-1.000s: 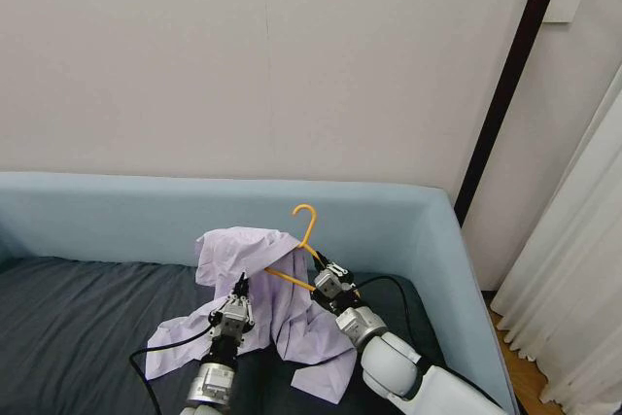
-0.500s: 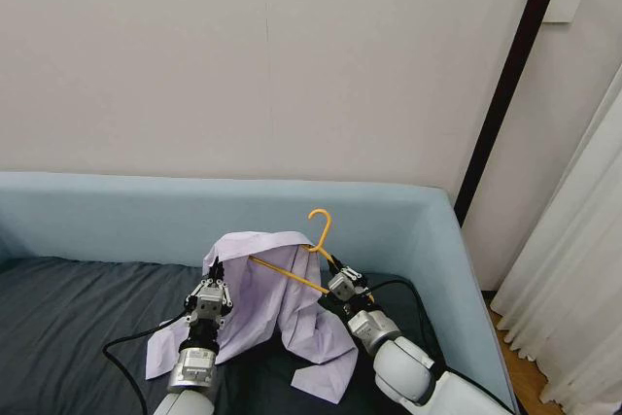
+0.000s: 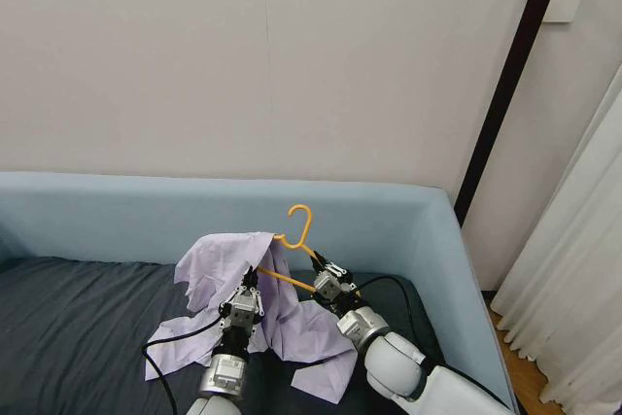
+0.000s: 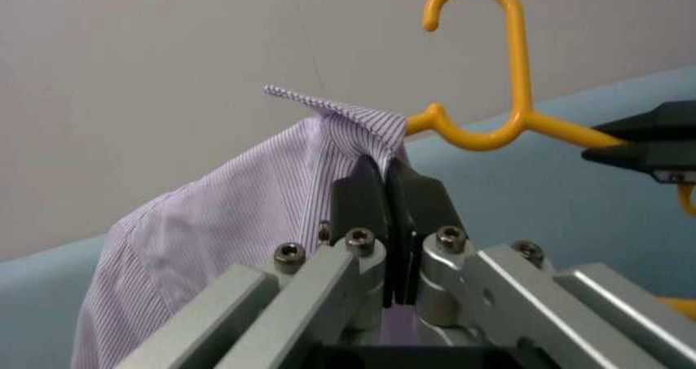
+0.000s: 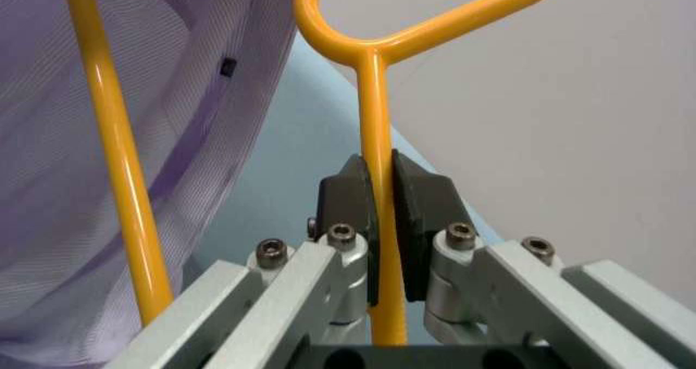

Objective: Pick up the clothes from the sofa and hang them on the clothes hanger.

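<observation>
My left gripper hung over the sofa seat, a little right of its middle, clenched on a fold of the shirt just under the collar. The lilac, fine-striped shirt was draped over the left arm of the hanger. Its lower part trailed down onto the dark seat on both sides of my left arm. The yellow hanger was held tilted above the seat toward the sofa's back right corner, hook uppermost in front of the pale blue backrest. My right gripper was just right of the left one, grasping the hanger's right arm with both pads closed flat on the bar. Beyond the sofa's right edge stood a black post and a white curtain.
</observation>
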Robot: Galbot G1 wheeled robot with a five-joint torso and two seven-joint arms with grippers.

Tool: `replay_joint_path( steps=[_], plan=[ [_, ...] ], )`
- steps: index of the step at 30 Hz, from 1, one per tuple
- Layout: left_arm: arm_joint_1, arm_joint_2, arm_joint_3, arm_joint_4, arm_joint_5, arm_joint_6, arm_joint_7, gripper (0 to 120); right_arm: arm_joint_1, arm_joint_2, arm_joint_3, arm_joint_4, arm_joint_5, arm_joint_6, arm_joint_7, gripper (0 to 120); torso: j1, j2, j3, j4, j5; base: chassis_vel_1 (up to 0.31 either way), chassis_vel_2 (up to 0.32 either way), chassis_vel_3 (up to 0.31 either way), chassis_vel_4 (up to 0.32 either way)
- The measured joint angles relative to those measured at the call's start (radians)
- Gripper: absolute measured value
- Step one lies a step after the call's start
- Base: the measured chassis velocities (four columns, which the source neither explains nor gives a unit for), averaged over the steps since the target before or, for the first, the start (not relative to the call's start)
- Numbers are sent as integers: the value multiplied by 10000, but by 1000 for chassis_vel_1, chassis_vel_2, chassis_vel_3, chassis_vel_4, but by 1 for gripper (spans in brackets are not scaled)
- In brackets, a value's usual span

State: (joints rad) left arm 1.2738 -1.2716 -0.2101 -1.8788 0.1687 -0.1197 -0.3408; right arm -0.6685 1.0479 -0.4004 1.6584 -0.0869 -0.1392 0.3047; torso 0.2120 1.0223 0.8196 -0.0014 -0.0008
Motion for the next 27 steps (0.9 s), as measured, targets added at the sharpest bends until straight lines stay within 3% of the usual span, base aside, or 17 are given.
replay_joint_path(
  steps=[14, 20, 27],
  plan=[
    [-29, -236, 331, 367, 310, -1216, 1435, 0, -259, 290, -261, -74, 161, 29, 121, 4, 0, 0, 0, 0, -1, 0, 0, 0, 0],
    [110, -34, 1, 505, 465, -1011, 1035, 0, -304, 246, -68, 199, 1199, -108, 557, 4, 0, 0, 0, 1, -1, 0, 0, 0, 0],
    [258, 64, -141, 290, 479, -726, 424, 0, -226, 162, 319, 386, 1335, -198, 701, 4, 0, 0, 0, 1, 0, 0, 0, 0, 0]
  ],
)
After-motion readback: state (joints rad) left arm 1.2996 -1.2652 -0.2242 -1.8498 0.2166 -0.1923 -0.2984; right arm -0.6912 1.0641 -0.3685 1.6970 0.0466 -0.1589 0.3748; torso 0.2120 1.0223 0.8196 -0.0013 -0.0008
